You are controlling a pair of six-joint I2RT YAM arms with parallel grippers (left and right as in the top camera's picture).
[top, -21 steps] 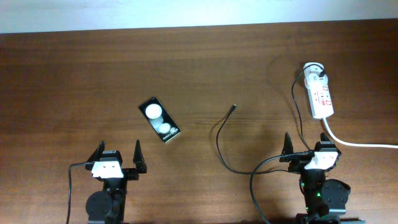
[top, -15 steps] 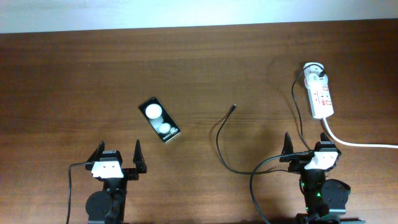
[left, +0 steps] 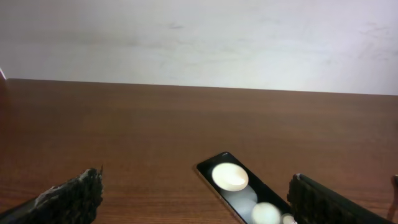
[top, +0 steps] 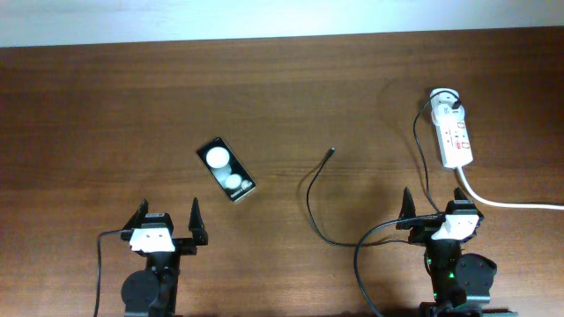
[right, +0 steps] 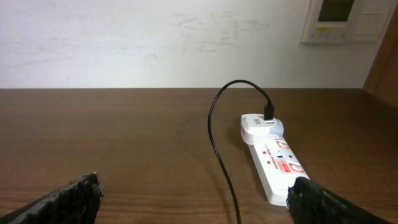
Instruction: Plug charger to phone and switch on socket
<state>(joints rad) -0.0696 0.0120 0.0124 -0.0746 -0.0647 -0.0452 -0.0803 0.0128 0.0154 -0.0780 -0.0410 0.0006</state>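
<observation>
The phone (top: 226, 169) lies flat and angled on the table, left of centre; the left wrist view shows it (left: 239, 190) just ahead of my left gripper (top: 166, 219), which is open and empty. The charger cable (top: 310, 198) curves across the table, its connector tip (top: 330, 151) lying free right of the phone. Its other end is plugged into the far end of the white socket strip (top: 451, 129), also in the right wrist view (right: 272, 155). My right gripper (top: 438, 207) is open and empty, with the cable (right: 219, 149) running on the table below it.
A thick white cord (top: 507, 202) runs from the strip off the right edge. A white wall (right: 155, 43) backs the table's far edge, with a wall panel (right: 339, 18) at upper right. A black arm cable (top: 101, 264) loops beside the left arm.
</observation>
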